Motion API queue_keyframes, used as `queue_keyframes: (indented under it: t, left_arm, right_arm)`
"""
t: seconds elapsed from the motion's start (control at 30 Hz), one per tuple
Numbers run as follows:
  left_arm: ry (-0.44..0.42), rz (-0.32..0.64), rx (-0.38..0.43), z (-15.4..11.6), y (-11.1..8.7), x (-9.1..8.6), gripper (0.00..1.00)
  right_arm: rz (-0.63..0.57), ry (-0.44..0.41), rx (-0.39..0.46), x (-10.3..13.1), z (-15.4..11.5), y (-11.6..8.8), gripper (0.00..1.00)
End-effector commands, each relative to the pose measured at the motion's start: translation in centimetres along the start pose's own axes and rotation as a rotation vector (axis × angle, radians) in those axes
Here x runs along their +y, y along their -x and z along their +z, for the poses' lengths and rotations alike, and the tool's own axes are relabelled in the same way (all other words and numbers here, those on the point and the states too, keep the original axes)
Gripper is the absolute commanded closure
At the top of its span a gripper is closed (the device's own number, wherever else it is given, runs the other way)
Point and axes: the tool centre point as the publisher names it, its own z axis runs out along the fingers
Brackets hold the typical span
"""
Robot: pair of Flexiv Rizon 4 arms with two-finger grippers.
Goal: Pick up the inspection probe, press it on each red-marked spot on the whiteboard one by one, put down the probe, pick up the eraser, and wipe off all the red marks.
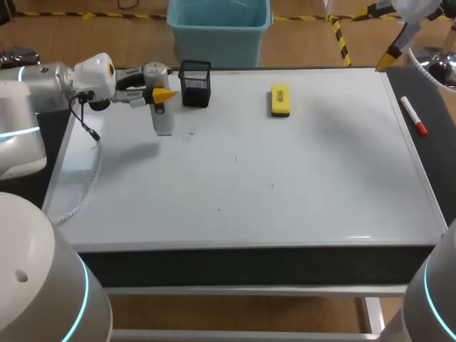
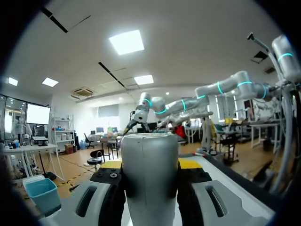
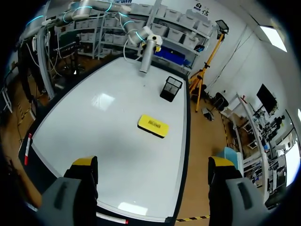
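L gripper (image 1: 162, 95) is clamped on the inspection probe (image 1: 163, 118), a grey cylinder. In the L wrist view the black pads press it from both sides, w/ the jaws only as wide as the barrel. The barrel fills the lower centre of that view, so the probe's tip and the board under it are hidden there. From the head cam the probe hangs upright at approx 10 o'clock on the whiteboard (image 1: 313, 178). Can't tell if its lower end touches the surface.

R gripper (image 3: 153, 162) is wide open w/ nothing between the fingers, held above the board's 1–2 o'clock corner. In the head view it's mostly cut off, w/ both yellow tips showing.

Eraser (image 1: 280, 100), yellow, lies flat at approx 12–1 o'clock, well apart from both grippers. A black mesh pen cup (image 1: 195, 83) stands just beside the probe, on its 1 o'clock side.

A few tiny specks (image 1: 236, 158) sit near the board's centre. They're too small to tell the colour.

A red-capped marker (image 1: 413, 115) lies off the board at 2–3 o'clock, on the dark strip. A white cable (image 1: 84, 187) trails along the 9 o'clock edge, its far end hidden under the L arm.
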Motion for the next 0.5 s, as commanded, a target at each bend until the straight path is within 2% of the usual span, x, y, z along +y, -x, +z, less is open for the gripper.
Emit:
queue_keyframes:
  t: [0.03,0.5]
  left_arm:
    - [-0.020,-0.001,0.043,0.8,2.4,-1.3,1.00]
    - [-0.023,0.016,0.144,4.1,8.3,-6.6,1.00]
  right_arm:
    - [-0.001,-0.002,0.003,0.0,-0.1,0.0,0.00]
    - [-0.001,-0.002,0.003,0.0,-0.1,0.0,0.00]
